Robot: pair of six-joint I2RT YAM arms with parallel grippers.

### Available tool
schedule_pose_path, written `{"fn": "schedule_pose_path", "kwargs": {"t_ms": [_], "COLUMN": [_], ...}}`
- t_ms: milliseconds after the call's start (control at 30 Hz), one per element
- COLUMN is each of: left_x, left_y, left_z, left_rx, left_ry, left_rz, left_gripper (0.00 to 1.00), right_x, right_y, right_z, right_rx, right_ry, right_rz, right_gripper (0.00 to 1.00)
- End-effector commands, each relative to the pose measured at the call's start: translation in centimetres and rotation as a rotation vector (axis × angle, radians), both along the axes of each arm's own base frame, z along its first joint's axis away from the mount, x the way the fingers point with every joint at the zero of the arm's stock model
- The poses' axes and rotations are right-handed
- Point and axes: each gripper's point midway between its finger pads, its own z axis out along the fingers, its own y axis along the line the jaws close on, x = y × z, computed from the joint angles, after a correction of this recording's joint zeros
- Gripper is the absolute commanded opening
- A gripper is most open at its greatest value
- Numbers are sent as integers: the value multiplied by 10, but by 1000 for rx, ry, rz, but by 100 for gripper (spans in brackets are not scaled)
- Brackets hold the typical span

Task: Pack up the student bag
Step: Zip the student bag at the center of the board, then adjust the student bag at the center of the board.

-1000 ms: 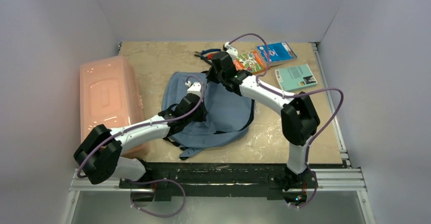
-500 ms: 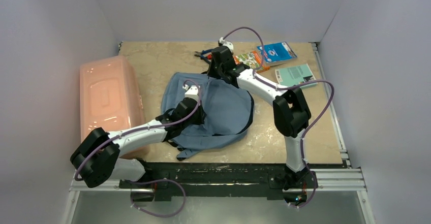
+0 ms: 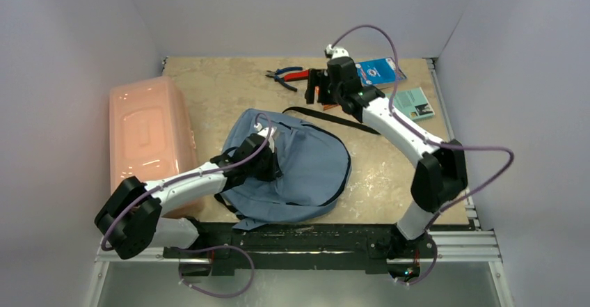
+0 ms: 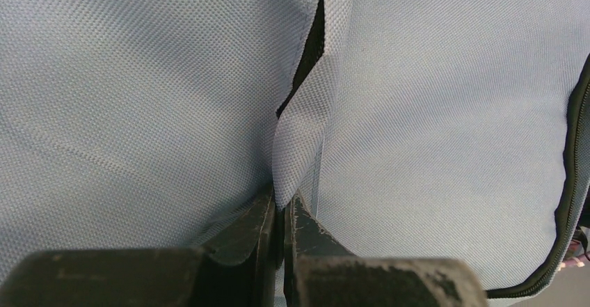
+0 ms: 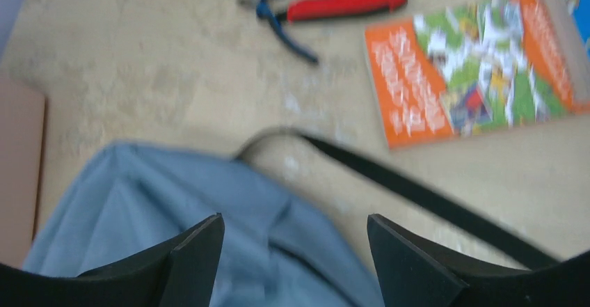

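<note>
We show the left gripper [image 4: 282, 208], jaws pinching a fold of the student bag [image 3: 313, 168]; right gripper [image 5: 293, 220], jaws open, above the desk [image 3: 209, 84].

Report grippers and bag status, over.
Left gripper shut on bag fold. Right gripper open, empty, above bag's far edge. Bag slumped on table. Strap lies loose near booklet.
</note>
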Motion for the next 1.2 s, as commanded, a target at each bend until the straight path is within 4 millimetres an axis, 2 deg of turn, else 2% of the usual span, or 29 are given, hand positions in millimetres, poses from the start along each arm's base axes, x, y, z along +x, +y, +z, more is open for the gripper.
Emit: {"fn": "schedule_pose_path", "kwargs": {"t_ms": [0,167,200,267,333,467,567,733,833,967,1000,1067,1167], "left_x": [-3,9,12,18,25,33,37,43,45,42,40,38,38], "left_y": [-1,-5,-6,-7,-9,-4,-4,-15,-18,-15,-14,-12,-8], "left_z": [5,25,30,41,55,69,74,87,93,96,98,102,109], "left_rx": [-11,-61,-62,-60,-68,-70,-74,-134,-174,-188,-190,-190,-189], "left_ry": [63,75,75,74,58,9,7,55,96,140,146,145,136], "left_rz": [-5,-1,-3,-2,1,14,9,-6,10,34,34,31,39], "left_gripper": [0,0,0,0,0,0,0,0,0,0,0,0,0], "right_x": [-88,-168,-182,-198,-201,-191,-188,-208,-221,-244,-251,-259,-269], "right_y": [-24,-27,-24,-24,-36,-67,-66,-20,4,33,41,52,64], "right_z": [-42,-80,-86,-90,-90,-103,-114,-97,-68,-33,-29,-31,-44], "right_rx": [-25,99,126,209,190,86,39,56,3,47,58,68,84], "right_ry": [142,225,238,268,237,237,269,175,52,-82,-96,-93,-41], "right_rz": [95,261,303,283,234,70,90,325,383,495,533,576,614], "right_gripper": [79,79,79,77,78,79,79,77,77,76,75,67,47]}}
